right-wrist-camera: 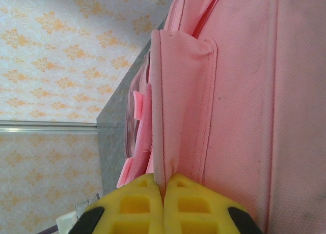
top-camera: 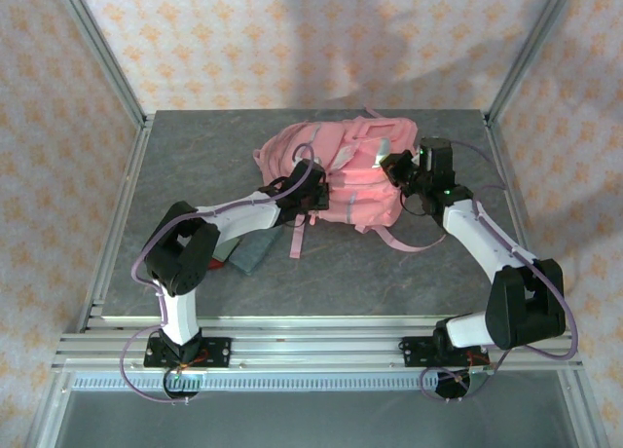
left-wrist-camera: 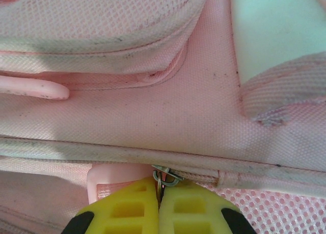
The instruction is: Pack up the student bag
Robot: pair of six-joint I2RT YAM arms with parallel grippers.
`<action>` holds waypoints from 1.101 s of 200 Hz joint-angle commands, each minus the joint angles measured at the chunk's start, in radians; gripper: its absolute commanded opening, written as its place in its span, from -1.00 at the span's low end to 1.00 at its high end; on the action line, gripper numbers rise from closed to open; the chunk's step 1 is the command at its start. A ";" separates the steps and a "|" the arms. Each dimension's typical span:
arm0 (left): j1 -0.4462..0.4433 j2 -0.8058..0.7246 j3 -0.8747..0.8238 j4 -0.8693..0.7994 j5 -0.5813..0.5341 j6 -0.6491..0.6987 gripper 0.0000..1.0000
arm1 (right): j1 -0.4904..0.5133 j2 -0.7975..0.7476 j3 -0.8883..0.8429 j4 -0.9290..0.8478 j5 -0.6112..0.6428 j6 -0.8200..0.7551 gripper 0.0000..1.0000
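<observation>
Your student bag (top-camera: 341, 175) lies flat on the desk (top-camera: 195, 156), toward the back. The left jaws are clamped on its metal zip pull (left-wrist-camera: 165, 177); the right jaws pinch a fabric edge (right-wrist-camera: 159, 117). Draw the pull straight along the zip while the right holds taut. Its contents are hidden.

Room on grey stone-look tabletop (top-camera: 195, 156): open back-L & front-mid, centre blocked.
Large pink fabric backpack (top-camera: 341, 180) fills centre-back. L gripper (left-wrist-camera: 160, 193) is pinched on its metal zip pull (left-wrist-camera: 165, 178), R gripper (right-wrist-camera: 164, 185) is clamped on a seam edge, so both arms bar the bag's flanks. Loose pink straps (top-camera: 296, 236) trail fwd. Flat grey-teal slab (top-camera: 255, 251) sits under L forearm. Aluminium frame posts (top-camera: 107, 58) stand at back corners. Free: back-L corner, front strip betw. arm bases, thin lane along R edge.
</observation>
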 commanded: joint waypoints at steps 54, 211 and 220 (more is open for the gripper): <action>0.150 -0.139 -0.122 -0.086 -0.083 0.131 -1.00 | -0.057 -0.094 -0.061 0.146 0.021 -0.033 -1.00; -0.050 -0.054 0.073 -0.089 0.041 0.170 -1.00 | -0.082 0.153 0.186 -0.066 0.091 -0.136 0.10; -0.051 -0.041 0.088 -0.095 0.050 0.173 -1.00 | -0.072 0.098 0.125 -0.053 0.084 -0.124 0.15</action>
